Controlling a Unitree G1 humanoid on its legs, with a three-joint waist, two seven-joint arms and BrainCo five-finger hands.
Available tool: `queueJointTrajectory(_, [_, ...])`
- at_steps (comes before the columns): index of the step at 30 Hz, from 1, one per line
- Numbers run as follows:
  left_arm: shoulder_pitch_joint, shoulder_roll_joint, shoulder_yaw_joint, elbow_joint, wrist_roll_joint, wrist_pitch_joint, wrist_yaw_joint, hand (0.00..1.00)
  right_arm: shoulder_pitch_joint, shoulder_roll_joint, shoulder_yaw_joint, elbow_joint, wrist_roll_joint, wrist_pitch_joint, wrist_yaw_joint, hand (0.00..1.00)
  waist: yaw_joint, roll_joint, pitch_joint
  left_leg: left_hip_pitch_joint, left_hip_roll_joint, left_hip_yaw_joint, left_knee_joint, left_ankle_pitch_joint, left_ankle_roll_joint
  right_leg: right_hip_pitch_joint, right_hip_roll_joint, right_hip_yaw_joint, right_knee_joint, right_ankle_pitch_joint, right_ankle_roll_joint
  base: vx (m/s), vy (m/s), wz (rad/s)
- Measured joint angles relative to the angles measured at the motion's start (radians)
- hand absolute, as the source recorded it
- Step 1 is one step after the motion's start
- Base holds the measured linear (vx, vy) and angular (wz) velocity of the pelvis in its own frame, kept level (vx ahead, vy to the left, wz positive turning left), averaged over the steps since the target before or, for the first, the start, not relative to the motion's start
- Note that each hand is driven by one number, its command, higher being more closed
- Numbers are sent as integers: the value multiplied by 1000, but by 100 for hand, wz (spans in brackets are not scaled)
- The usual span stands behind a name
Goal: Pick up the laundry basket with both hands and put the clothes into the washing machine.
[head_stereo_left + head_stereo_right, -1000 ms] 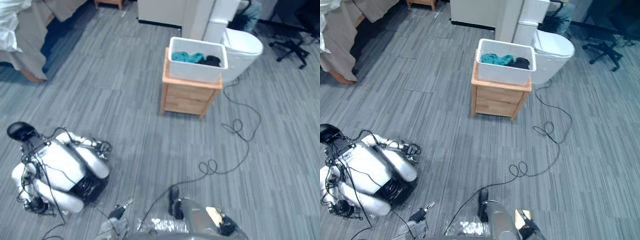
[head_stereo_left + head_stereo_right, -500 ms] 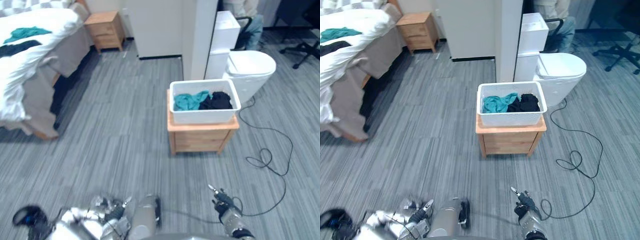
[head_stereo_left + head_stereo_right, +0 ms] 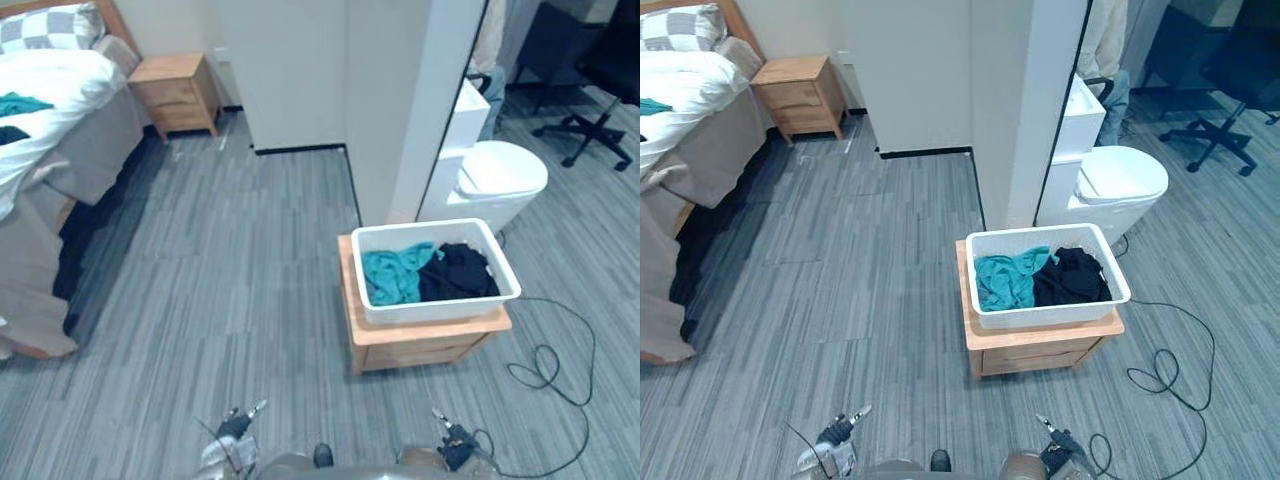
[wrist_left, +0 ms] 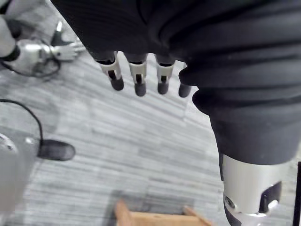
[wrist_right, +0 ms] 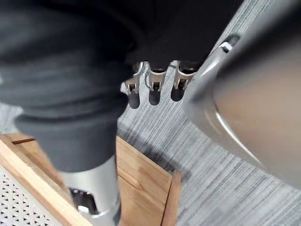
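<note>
- Since the head camera has swung round over the last second, the whole scene has shifted in my view. I log that as my own turn, not as movement of the items. The work now lies ahead and slightly to the right, which I judge puts me in line for the approach.
- Item: laundry basket (image 3: 438,310). White plastic, rectangular, rounded corners, walls perforated in a fine grid. It stands on the desk and covers most of the top, with bare wood along the left and front edges. Not yet lifted.
- Contents: teal garment (image 3: 393,276), crumpled, at the basket's left end; black garment (image 3: 460,270), bunched, at its right end.
- Item: desk (image 3: 420,352). Low, pale wood, boxy.
- Item: washing machine (image 3: 500,180). White, smooth, with a rounded lid, just behind the desk's far right corner. I take it for the machine.
- Item: left robot hand (image 4: 137,77). Fingers extended in a row, nothing held, high over the floor (image 3: 220,260).
- Item: right robot hand (image 5: 154,89). Fingers likewise extended and empty, near the desk's wooden side.
- Surroundings: grey plank-patterned floor; bed (image 3: 45,110) with white bedding far to the left.
</note>
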Motion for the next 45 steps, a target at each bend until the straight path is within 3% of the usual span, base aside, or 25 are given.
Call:
queueJointTrajectory(1, [-1, 4, 0, 0, -8, -4, 3, 0, 3, 0, 0, 4, 4, 0, 0, 0, -2, -10, -3, 7, 13, 0, 3, -13, -19, 7, 10, 3, -174, 42, -7, 105, -152, -7])
queueJointTrajectory(2, [2, 12, 0, 0, -8, -7, 4, 0, 5, 1, 0, 4, 11, 0, 0, 0, -4, -16, -3, 12, 17, -1, 5, -19, -28, 12, 12, 8, -251, 83, -5, 131, -190, 3])
queueJointTrajectory(4, [25, 23, 11, 3, -8, -11, 6, 0, 13, -1, -29, 28, 26, 0, 0, 0, -20, -56, 1, 39, 15, -14, 11, -44, -65, 32, 10, 24, -332, 243, -11, 183, -268, 11])
queueJointTrajectory(5, [44, -6, 25, 5, -7, -11, 4, 0, 19, -19, -56, 40, 29, -1, -2, 0, -24, -28, -2, 53, 48, -18, 1, -49, -83, 39, 40, 10, -318, 223, -31, 181, -269, 2])
queueJointTrajectory(8, [63, -57, 82, 29, -8, -8, 0, 0, 35, -49, -111, 42, 30, 0, -17, 0, -24, 16, -14, 66, 117, -38, -16, -52, -131, 42, 105, -28, -305, 191, -71, 249, -237, 5])
queueJointTrajectory(10, [69, -54, 102, 37, -18, -8, 0, 0, 39, -55, -120, 42, 30, 0, -19, 0, -24, 22, -18, 78, 137, -58, -29, -36, -158, 46, 127, -50, -282, 167, -96, 215, -205, 22])
queueJointTrajectory(13, [73, -50, 128, 40, -31, -6, -1, 0, 28, -73, -150, 37, 53, -2, -23, 0, -22, 5, -14, 79, 159, -71, -33, -11, -194, 60, 143, -79, -279, 150, -118, 169, -190, 22])
queueJointTrajectory(16, [84, -50, 131, 31, -57, -4, 0, 0, 25, -95, -163, -39, 75, -5, -39, 0, -25, 7, -14, 73, 159, -72, -33, 0, -193, 56, 145, -79, -279, 147, -122, 38, -40, 4])
queueJointTrajectory(22, [127, -38, 136, -242, -161, -29, 23, 0, 29, -139, -249, -387, 78, -43, -119, 0, -47, 14, -17, -1, 150, -84, -39, 1, -192, -18, 131, -90, -273, 152, -117, -48, 9, 10])
queueJointTrajectory(25, [123, 0, 97, -378, -185, -47, 26, 0, -7, -225, -275, -478, 75, -62, -158, 0, -50, 25, -13, -49, 149, -83, -51, 0, -192, -63, 131, -89, -300, 180, -103, -60, 13, -2])
queueJointTrajectory(30, [25, 86, 15, -517, -251, -63, 41, 0, -120, -380, -245, -482, 54, -69, -187, 0, -59, 48, 20, -116, 137, -69, -52, 13, -174, -110, 129, -66, -363, 256, -105, -66, 17, -13])
queueJointTrajectory(32, [-66, 140, -29, -550, -282, -92, 42, 0, -202, -456, -167, -482, 43, -70, -190, 0, -71, 55, 57, -148, 136, -51, -40, 13, -173, -133, 128, -46, -395, 293, -105, -73, 7, -25])
queueJointTrajectory(38, [-307, 199, -171, -547, -355, -107, 45, 0, -396, -586, 70, -479, 24, -70, -187, 0, -88, 67, 140, -205, 136, -25, -24, 13, -173, -182, 133, -20, -429, 338, -107, -40, -15, -15])
queueJointTrajectory(41, [-402, 199, -266, -541, -403, -108, 45, 0, -496, -607, 212, -479, 16, -70, -185, 0, -102, 72, 188, -213, 137, -23, -25, 13, -173, -190, 133, -14, -434, 342, -108, 5, 4, -4])
queueJointTrajectory(45, [-480, 201, -354, -493, -434, -109, 47, 0, -572, -609, 358, -479, 5, -69, -164, 0, -96, 78, 200, -240, 130, -14, -27, 13, -173, -223, 129, -1, -434, 345, -107, 16, 11, -5])
